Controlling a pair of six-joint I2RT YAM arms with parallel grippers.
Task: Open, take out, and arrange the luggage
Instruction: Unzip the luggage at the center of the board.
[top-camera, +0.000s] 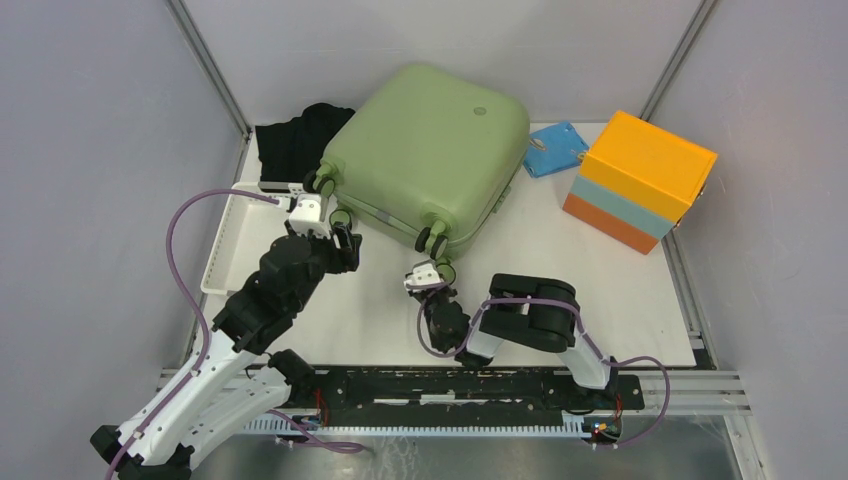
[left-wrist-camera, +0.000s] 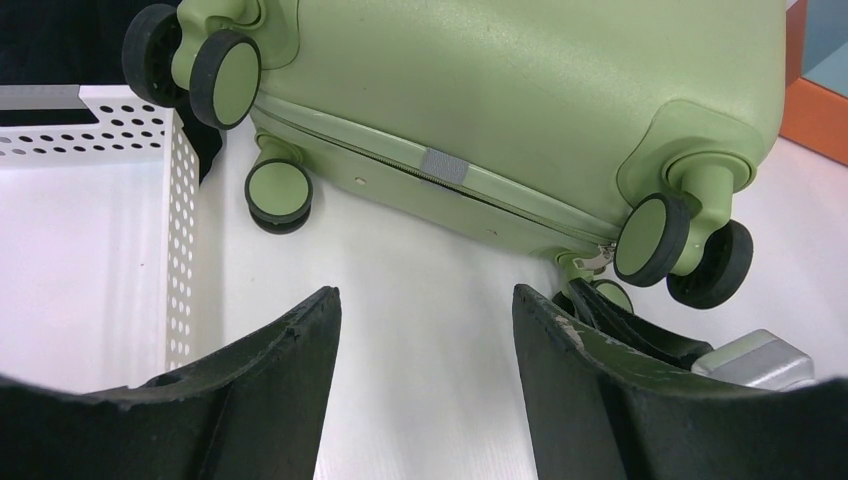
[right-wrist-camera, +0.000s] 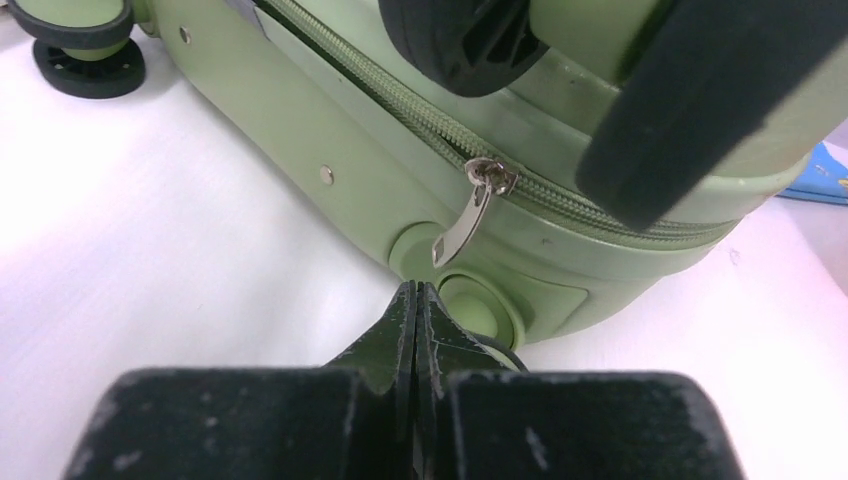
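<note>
**Right pincer closed just short of the zip pull**

Top view: the luggage (top-camera: 430, 150) lies flat and zipped shut at the far middle of the table (top-camera: 600, 300). Its wheeled end points toward 7 o'clock, at the arms, so its long axis seems to run from 7 to 1 o'clock. The right gripper (top-camera: 432, 283) sits at 6 o'clock from the nearest wheel pair. The left gripper (top-camera: 343, 243) is by the other wheeled corner, beside the white basket (top-camera: 225, 250).

Left wrist view: the left gripper (left-wrist-camera: 425, 310) is spread wide and holds nothing. The luggage's wheeled edge lies across 12 o'clock, with its zip seam slanting from 10 to 4 o'clock.

Right wrist view: the right gripper (right-wrist-camera: 415, 292) has its fingers pressed together, pinching nothing. The zip pull (right-wrist-camera: 462, 218) hangs at 12 o'clock from the tips, close but apart, and dangles toward 7 o'clock. The right arm is the nearer one, so unzipping likely calls for it to spread and reach forward.
</note>
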